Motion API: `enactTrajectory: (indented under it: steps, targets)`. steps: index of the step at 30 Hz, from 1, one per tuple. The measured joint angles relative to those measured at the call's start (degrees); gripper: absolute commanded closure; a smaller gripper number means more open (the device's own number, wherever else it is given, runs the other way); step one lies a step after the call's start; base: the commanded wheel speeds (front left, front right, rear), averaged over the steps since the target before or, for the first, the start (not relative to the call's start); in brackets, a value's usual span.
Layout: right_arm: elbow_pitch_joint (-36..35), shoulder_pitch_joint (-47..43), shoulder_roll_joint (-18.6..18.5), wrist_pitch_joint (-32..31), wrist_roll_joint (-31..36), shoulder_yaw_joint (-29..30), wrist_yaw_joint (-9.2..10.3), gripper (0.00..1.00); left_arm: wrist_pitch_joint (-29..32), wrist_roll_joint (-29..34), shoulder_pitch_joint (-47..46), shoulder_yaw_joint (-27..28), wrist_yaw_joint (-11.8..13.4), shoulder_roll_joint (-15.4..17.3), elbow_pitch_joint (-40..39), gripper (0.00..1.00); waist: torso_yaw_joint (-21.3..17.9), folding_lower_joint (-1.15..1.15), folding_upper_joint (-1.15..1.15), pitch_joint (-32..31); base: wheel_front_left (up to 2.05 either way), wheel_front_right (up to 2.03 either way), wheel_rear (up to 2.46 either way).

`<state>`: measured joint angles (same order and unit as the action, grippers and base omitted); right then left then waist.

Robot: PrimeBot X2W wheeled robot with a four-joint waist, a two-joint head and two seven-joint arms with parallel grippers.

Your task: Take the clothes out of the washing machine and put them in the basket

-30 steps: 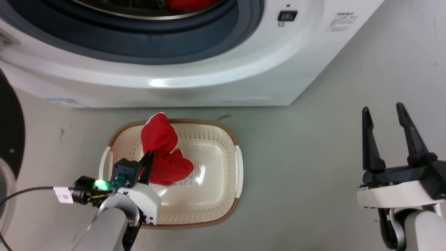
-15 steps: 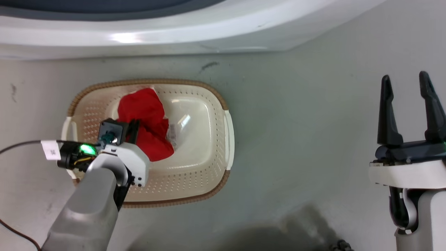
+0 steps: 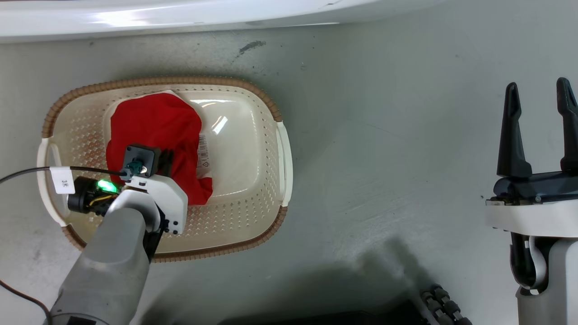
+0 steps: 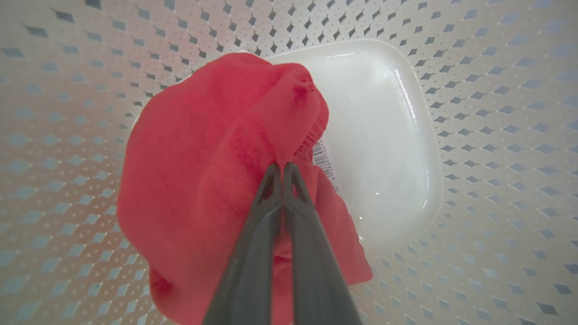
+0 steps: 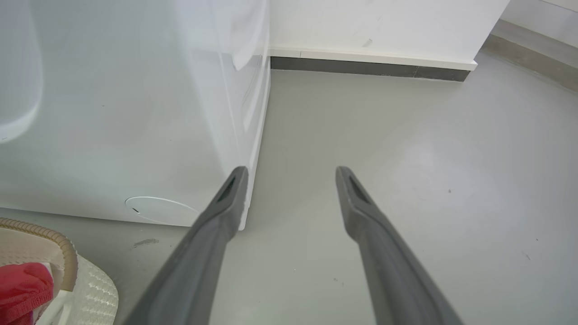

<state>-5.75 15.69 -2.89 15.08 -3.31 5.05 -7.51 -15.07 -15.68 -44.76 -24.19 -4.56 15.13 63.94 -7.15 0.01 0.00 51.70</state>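
We judge the step in hand to be the release. Our left tool (image 4: 281, 168) has its two dark fingers (image 4: 251, 243) pressed together, pinching a fold of the soft bright red fabric clothes (image 4: 203, 158) low inside the cream-white perforated plastic basket (image 4: 496, 90) with the brown woven-look rim. To do it well, we should spread the fingers fully, then lift back along the tool's own line so that no fold snags and rides out.

The garment lies bunched beneath and around the fingertips. Its ribbed hem is just beyond them, partly covering the barcode sticker (image 4: 323, 155). It looks limp and light.

Our right tool (image 3: 537, 85) hangs spread and empty above the grey floor (image 3: 384, 135), well apart from the basket.
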Motion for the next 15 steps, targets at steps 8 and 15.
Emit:
enactTrajectory:
  steps: [8, 15]
  targets:
    - [0.7, 0.3, 0.01, 0.0, 0.96, 0.34, 0.0, 0.0, 0.0, -0.57, 0.9, 1.27, -0.24, -1.26, -1.51, 0.0, 1.37, -0.01, 0.0, -2.84, 0.0, 0.0, 0.0]
    - [2.76, -0.43, 0.02, 0.0, 1.38, 0.62, 0.0, 0.0, 0.0, -0.69, 6.54, 3.45, -0.47, -2.27, -5.92, 0.0, 2.48, -0.01, 0.0, -8.88, 0.0, 0.0, 0.0]
